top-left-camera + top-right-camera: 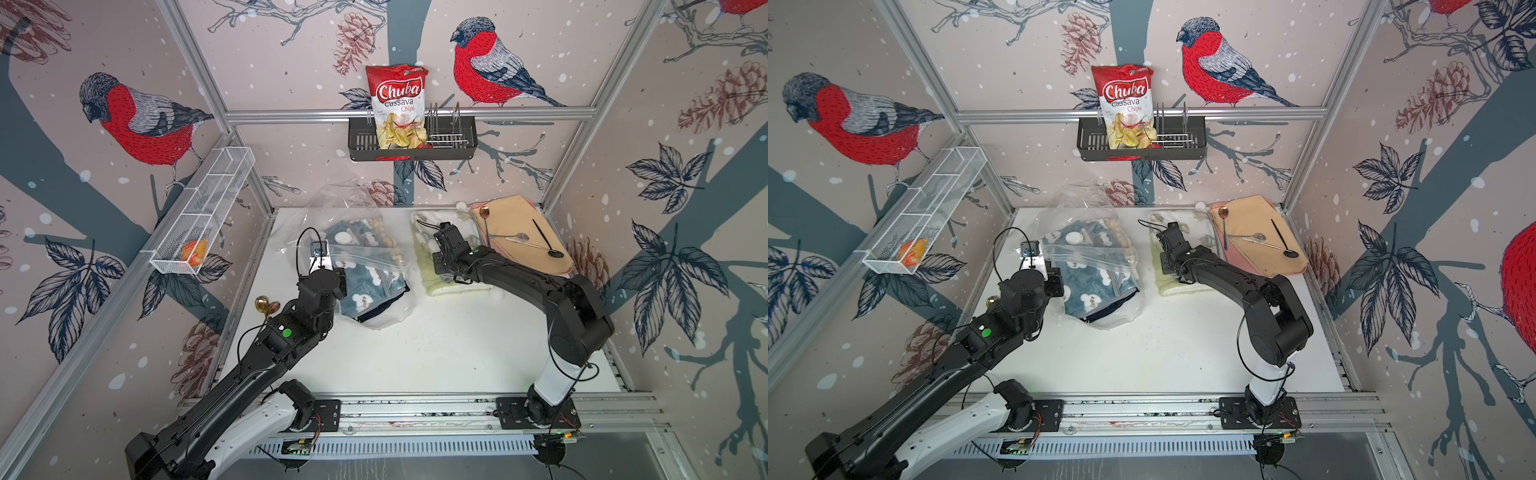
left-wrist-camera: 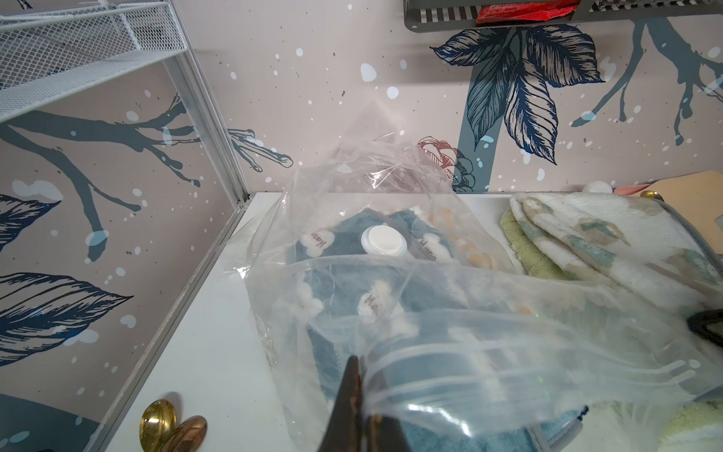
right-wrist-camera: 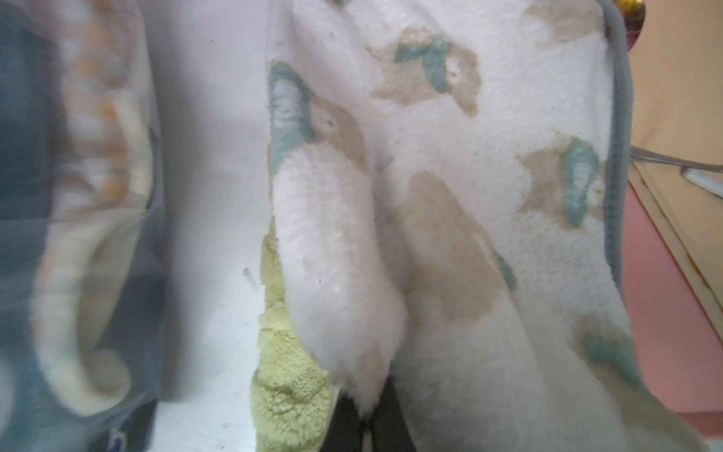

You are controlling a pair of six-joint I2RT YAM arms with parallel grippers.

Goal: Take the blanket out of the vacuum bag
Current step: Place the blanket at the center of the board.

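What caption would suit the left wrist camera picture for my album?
Left gripper pinching the clear vacuum bag, a blue cloud-print blanket inside beneath its white valve cap.

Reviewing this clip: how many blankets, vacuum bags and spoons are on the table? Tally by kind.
Blankets: 2 (blue blanket inside the vacuum bag, white blanket beside it)
Vacuum bags: 1
Spoons: 6 (copper spoon, silver spoon, black spoon, white-handled spoon on the peach mats; gold spoon, bronze spoon at the left edge of the table)
Total: 9
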